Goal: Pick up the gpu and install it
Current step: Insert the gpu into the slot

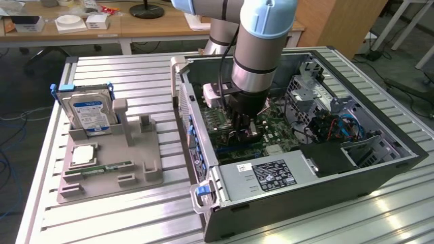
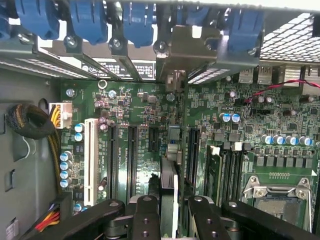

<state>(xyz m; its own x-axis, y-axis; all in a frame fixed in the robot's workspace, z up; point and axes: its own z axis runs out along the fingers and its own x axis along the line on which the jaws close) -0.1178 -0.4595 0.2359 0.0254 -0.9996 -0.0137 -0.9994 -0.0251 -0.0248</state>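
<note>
Holding gpu [image 2: 169, 192] edge-on over motherboard [image 2: 240, 130] slots | my gripper [image 2: 170, 220] clamped on its upper edge so the connector can meet them | silver bracket [image 2: 187, 47] toward case [image 1: 326, 203] rear

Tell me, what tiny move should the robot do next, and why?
Probably ease the gpu straight down toward the motherboard. The pincer grips it on edge among the black slots, its silver bracket near the blue latches. I can't tell whether it is seated.
</note>
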